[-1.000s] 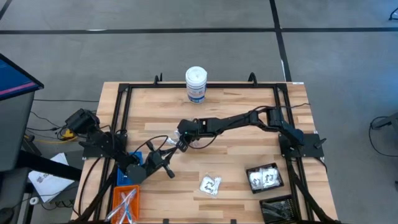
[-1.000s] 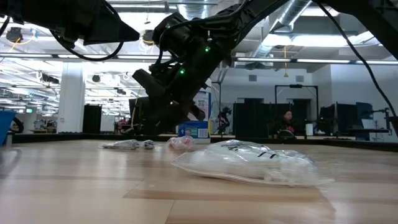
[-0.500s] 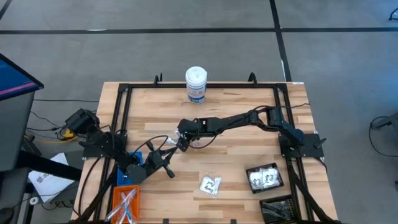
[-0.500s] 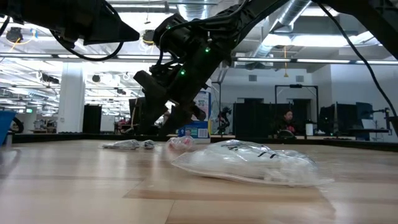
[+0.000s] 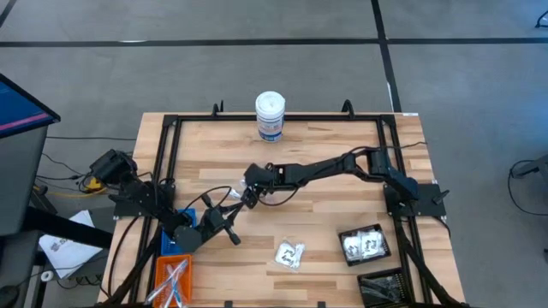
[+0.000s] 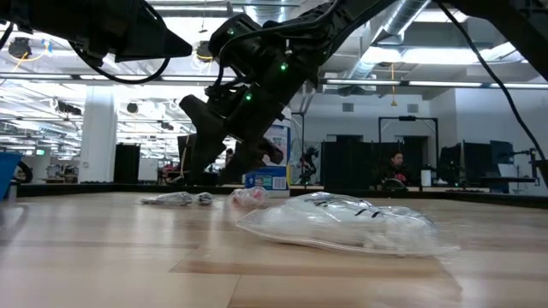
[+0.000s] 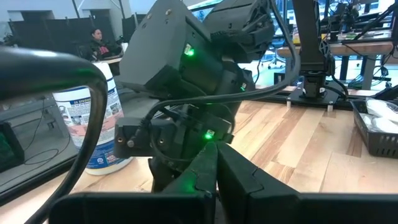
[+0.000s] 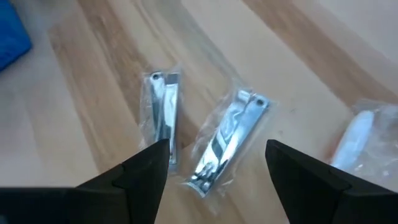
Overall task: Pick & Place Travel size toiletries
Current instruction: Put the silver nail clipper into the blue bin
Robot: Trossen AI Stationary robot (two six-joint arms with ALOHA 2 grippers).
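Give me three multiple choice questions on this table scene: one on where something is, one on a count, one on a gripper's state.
1. Where does the white canister stand?
A. far edge of the table
B. inside the orange bin
C. beside the black tray

2. How many wrapped nail clippers lie under the right gripper?
A. one
B. two
C. four

3. The right gripper's fingers are
A. open, empty
B. shut on a packet
C. out of view

Answers: 1 A, the high view shows it at the far rail. 2 B, the right wrist view shows a pair. 3 A, its fingers stand apart above them.
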